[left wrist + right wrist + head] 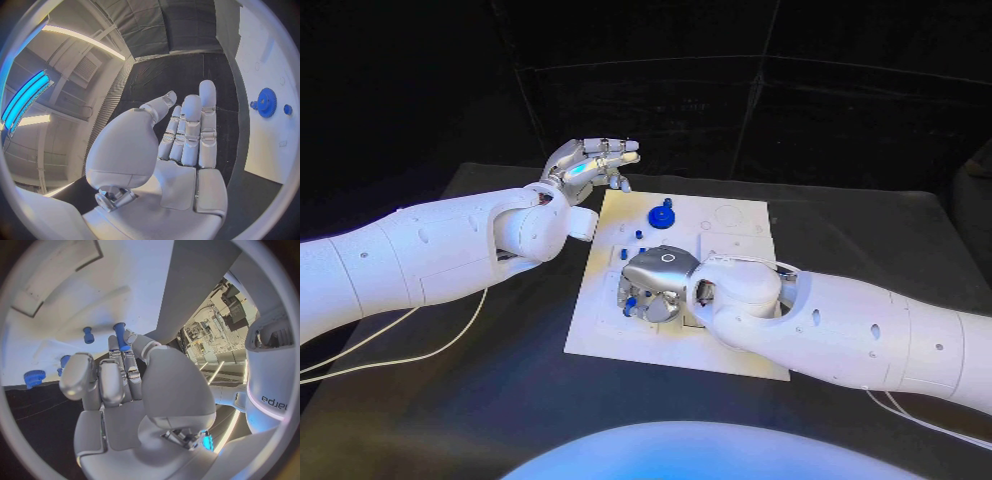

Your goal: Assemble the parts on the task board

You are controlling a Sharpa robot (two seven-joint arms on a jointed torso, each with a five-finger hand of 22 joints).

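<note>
On the black worktop (473, 400), the task board (733, 225) lies under my right robot hand (661, 275), seemingly pinching a blue peg (120, 335) pointing boardward. My left robot hand (589, 162) idles released, farther off.

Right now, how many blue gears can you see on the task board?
1: the blue gear stands on the task board near the left hand. The right hand may hide others.

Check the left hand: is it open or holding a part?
Open. The left hand is raised beside the task board, fingers straight and apart with nothing between them; the blue gear lies on the board, untouched.
</note>
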